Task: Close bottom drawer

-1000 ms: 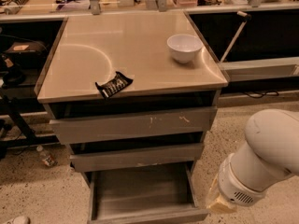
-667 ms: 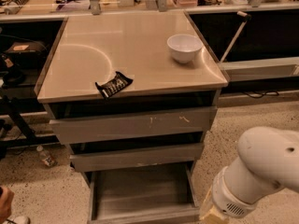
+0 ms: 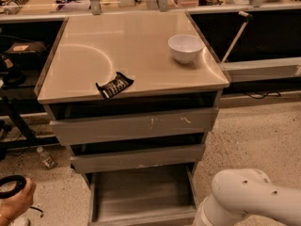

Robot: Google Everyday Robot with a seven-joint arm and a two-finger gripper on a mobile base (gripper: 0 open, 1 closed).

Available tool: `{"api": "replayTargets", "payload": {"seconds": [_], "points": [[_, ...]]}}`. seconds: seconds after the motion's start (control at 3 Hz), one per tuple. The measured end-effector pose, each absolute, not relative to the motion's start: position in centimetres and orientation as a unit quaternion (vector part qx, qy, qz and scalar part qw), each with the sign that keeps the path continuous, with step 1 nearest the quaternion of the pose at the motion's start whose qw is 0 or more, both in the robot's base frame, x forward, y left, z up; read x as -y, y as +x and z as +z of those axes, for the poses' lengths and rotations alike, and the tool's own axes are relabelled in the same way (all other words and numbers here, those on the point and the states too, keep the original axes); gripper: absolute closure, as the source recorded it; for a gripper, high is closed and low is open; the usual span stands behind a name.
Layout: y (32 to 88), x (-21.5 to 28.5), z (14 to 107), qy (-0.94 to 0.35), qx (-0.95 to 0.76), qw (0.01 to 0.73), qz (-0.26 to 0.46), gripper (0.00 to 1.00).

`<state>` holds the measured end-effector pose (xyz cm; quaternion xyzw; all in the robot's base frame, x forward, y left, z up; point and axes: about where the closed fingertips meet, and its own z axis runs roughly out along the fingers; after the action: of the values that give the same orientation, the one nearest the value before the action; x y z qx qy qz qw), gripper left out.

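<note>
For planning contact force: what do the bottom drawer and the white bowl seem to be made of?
Bottom drawer: probably painted sheet metal, dull flat grey with thin straight walls. Bowl: glazed ceramic or hard plastic, smooth white with a soft sheen. The gripper is out of view; only the white arm shows at lower right.
</note>
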<state>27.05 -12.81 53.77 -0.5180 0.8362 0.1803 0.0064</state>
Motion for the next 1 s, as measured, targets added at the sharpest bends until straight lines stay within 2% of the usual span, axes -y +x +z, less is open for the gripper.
{"api": "replayTargets", "payload": {"seconds": [0.67, 1.0], "points": [[30.0, 12.9, 44.0, -0.47, -0.869, -0.001, 0.157, 1.0], [29.9, 12.9, 44.1, -0.47, -0.868, -0.001, 0.157, 1.0]]}}
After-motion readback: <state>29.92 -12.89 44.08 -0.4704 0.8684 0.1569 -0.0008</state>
